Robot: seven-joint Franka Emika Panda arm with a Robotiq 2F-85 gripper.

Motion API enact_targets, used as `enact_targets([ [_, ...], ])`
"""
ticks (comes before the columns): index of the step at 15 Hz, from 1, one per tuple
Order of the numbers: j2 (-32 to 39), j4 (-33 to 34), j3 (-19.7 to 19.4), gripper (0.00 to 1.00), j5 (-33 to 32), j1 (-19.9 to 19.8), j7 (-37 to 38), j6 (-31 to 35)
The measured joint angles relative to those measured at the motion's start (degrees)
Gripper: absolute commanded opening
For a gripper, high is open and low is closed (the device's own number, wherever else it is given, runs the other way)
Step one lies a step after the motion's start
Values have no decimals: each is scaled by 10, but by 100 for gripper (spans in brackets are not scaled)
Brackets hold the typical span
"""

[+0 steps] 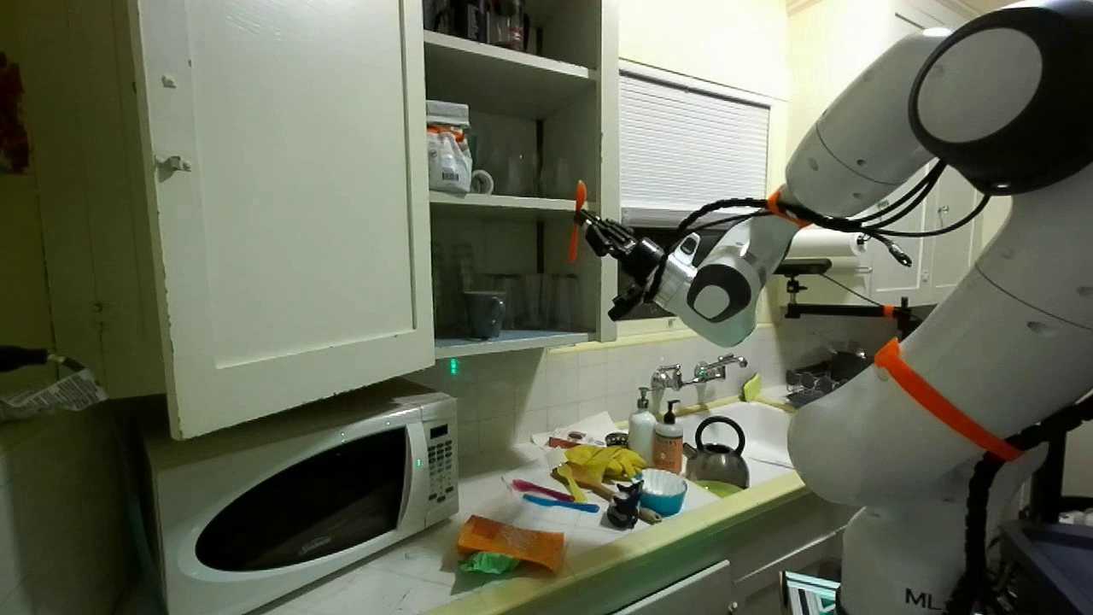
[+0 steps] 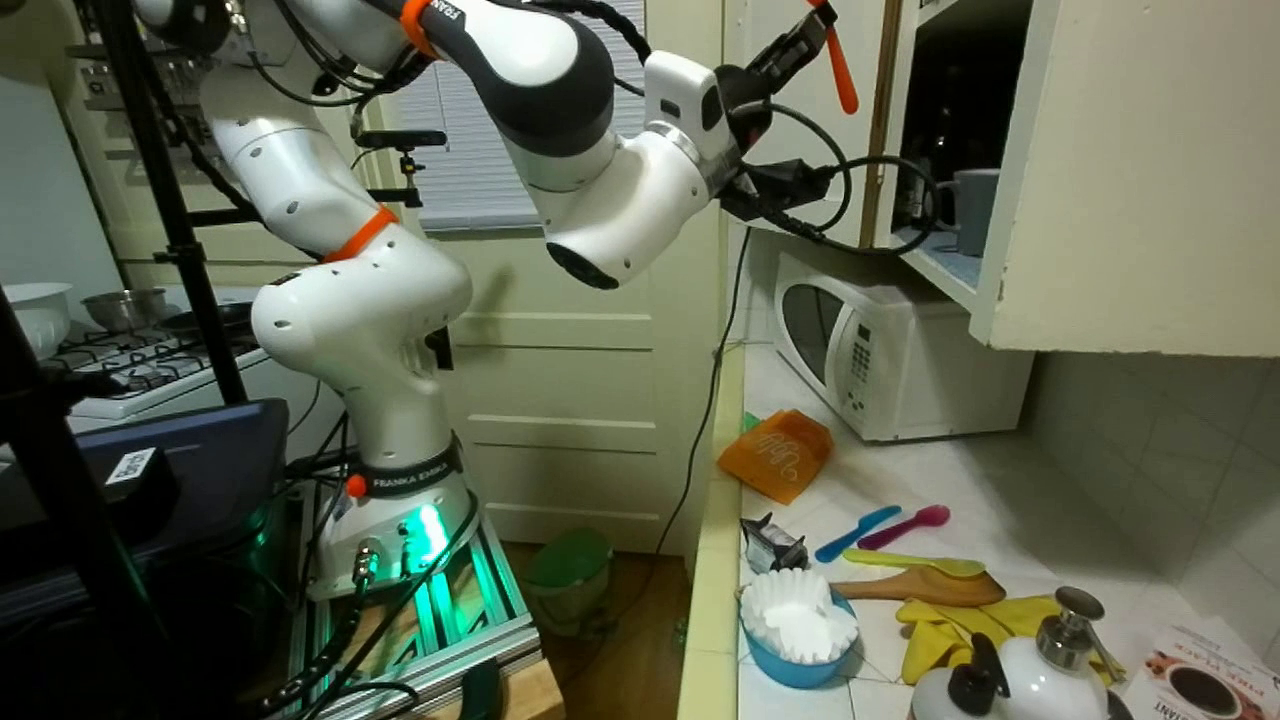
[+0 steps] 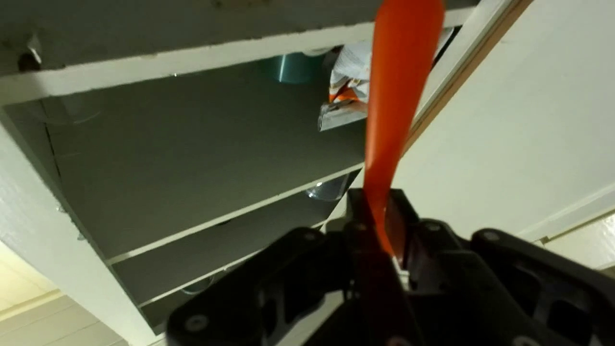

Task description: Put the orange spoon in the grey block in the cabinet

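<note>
One orange spoon point(image 1: 581, 196), clamped in the gripper point(image 1: 582, 219), upper centre of an exterior view, seems mid-carry and next likely needs lowering into the grey mug point(image 1: 485, 314) near centre.

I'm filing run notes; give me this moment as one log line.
gripper: shut on orange spoon; cabinet: open; grey mug: inside cabinet; placement: not yet done

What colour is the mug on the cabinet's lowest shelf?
Bluish grey; the mug shows best in an exterior view.
</note>
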Motion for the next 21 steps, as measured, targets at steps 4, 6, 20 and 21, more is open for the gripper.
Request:
enact_targets([
  [4,1,0,23,4,-1,-12,0,14],
  [6,6,0,-13,4,-3,23,0,14],
  [20,40,39,6,4,-3,21,0,14],
  [21,40,42,33,4,-3,-1,0,14],
])
